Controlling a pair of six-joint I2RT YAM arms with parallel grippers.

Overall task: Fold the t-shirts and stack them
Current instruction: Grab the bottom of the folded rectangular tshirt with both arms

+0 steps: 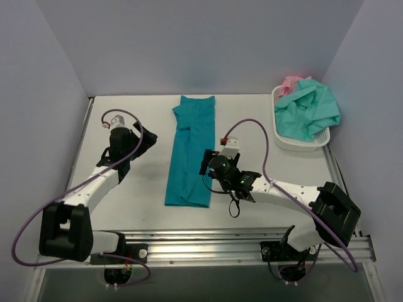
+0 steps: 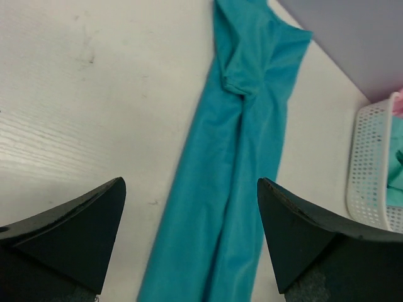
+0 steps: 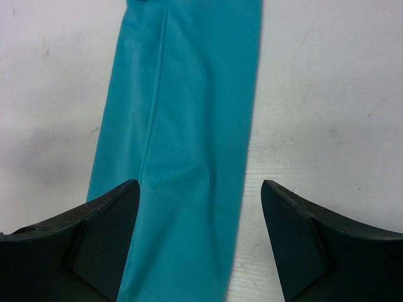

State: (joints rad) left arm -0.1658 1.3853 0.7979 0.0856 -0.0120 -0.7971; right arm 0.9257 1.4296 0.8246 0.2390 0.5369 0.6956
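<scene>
Your teal t-shirt (image 1: 190, 151) lies flat on the table (image 1: 264, 113) as a long narrow strip, running far to near. Your left gripper (image 1: 143, 139) hangs just left of it, jaws spread wide, nothing in them. Your right gripper (image 1: 208, 162) is spread too, empty, over the strip's right edge. The mint-green t-shirt (image 1: 310, 110) and pink t-shirt (image 1: 291, 82) sit heaped in the white basket (image 1: 302, 143), far right.

t-shirt (image 1: 189, 154): lengthwise, middle of table (image 1: 252, 113) | basket (image 1: 296, 145): far right corner | other shirts (image 1: 308, 110): in basket
</scene>
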